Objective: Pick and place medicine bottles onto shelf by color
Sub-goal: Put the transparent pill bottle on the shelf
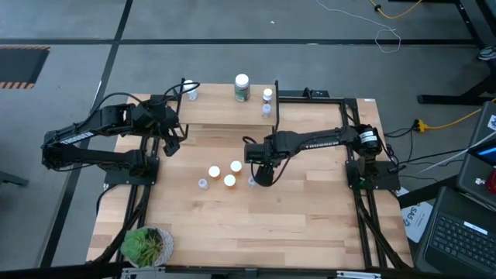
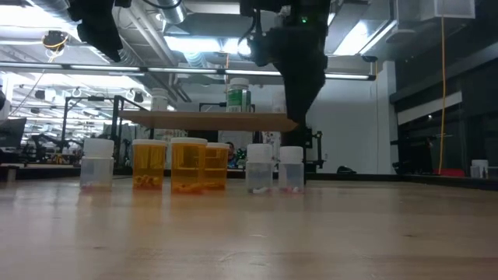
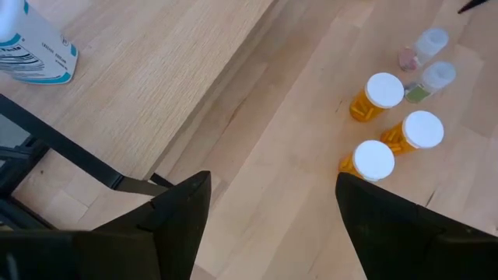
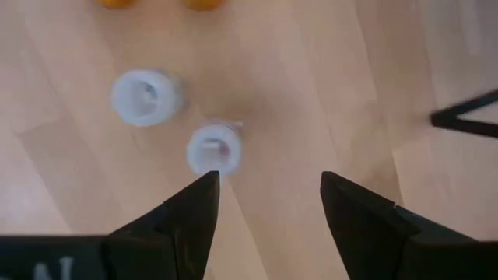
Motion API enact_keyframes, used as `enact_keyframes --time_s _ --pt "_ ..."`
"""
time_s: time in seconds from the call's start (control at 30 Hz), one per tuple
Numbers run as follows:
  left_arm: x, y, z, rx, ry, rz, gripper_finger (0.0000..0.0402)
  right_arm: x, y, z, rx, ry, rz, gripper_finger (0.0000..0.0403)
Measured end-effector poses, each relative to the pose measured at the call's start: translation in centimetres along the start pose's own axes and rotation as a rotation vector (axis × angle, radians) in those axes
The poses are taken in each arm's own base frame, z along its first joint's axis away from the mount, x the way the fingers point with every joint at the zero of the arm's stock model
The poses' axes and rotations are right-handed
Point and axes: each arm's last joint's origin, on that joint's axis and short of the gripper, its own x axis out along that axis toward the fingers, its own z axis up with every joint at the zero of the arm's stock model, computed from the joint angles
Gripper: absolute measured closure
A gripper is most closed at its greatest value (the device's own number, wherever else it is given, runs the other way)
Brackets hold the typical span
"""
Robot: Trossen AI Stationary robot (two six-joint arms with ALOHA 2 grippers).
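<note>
Three orange bottles with white caps (image 1: pixel 226 172) stand upright on the tabletop, and small clear bottles (image 1: pixel 203 184) stand beside them. My right gripper (image 4: pixel 268 187) is open and empty, above the table and pointing down. Two clear bottles (image 4: pixel 214 148) (image 4: pixel 144 97) stand just beyond its fingertips. My left gripper (image 3: pixel 272 202) is open and empty, and hovers at the left end of the shelf (image 1: pixel 221 112). On the shelf stand a greenish bottle (image 1: pixel 242 87), a white bottle (image 1: pixel 190 91) and two small bottles (image 1: pixel 267 101).
A green potted plant (image 1: pixel 146 244) stands at the table's near left corner. The shelf's black legs (image 4: pixel 463 117) stand close to my right gripper. In the low view the bottles stand in a row (image 2: pixel 188 165) in front of the shelf (image 2: pixel 206 118).
</note>
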Motion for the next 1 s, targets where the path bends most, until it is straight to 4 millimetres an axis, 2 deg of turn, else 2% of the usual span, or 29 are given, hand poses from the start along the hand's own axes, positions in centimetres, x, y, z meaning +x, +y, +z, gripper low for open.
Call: enact_keyframes --time_s 0.1,0.33,0.57,1.0 --pt "0.0 0.0 0.0 0.000 0.000 0.000 0.0130 0.0 0.1 0.1 -0.024 -0.012 0.006 0.0177" --pt "0.0 0.0 0.0 0.000 0.000 0.001 0.0130 0.0 2.2 -0.4 -0.210 -0.038 0.039 0.0177" --pt "0.0 0.0 0.0 0.001 0.000 0.000 0.0130 1.9 3.2 -0.4 -0.231 0.004 0.022 0.0177" --pt "0.0 0.0 0.0 0.001 0.000 0.001 0.0130 3.4 3.4 -0.1 -0.234 0.021 0.009 0.0177"
